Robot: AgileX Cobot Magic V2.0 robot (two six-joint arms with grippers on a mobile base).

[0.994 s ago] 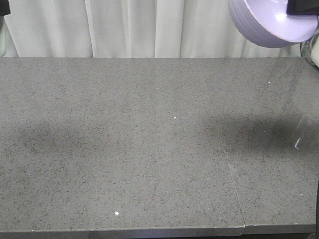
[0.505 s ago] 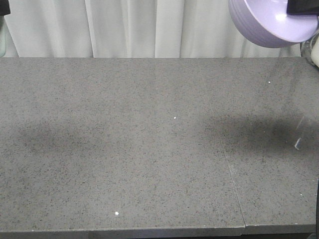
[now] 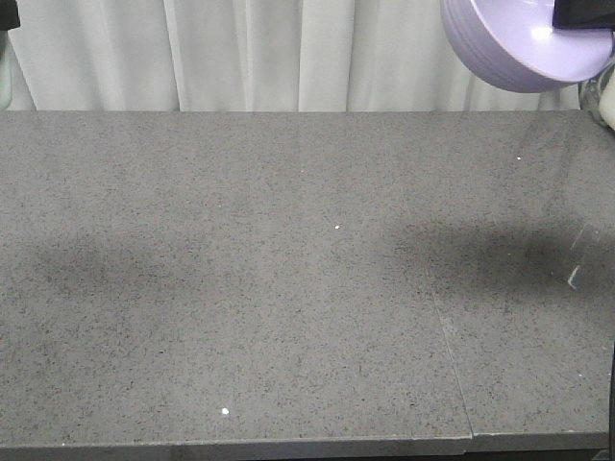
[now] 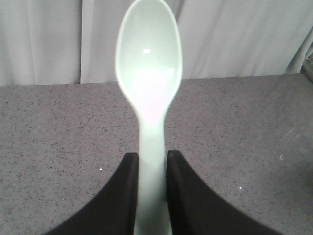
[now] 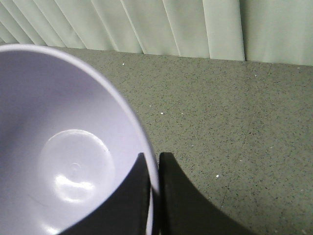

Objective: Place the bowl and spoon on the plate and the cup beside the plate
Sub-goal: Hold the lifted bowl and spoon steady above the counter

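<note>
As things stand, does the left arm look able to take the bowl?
Probably not: the left gripper is shut on the spoon, and the right gripper holds the bowl by its rim above the table.

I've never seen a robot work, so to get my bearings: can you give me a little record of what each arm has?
left gripper: shut on the handle of a small pale mint plastic spoon
right gripper: shut on the rim of a round lavender-purple bowl, held in the air
bowl contents: empty
surface: grey speckled stone table
backdrop: white curtain
</note>
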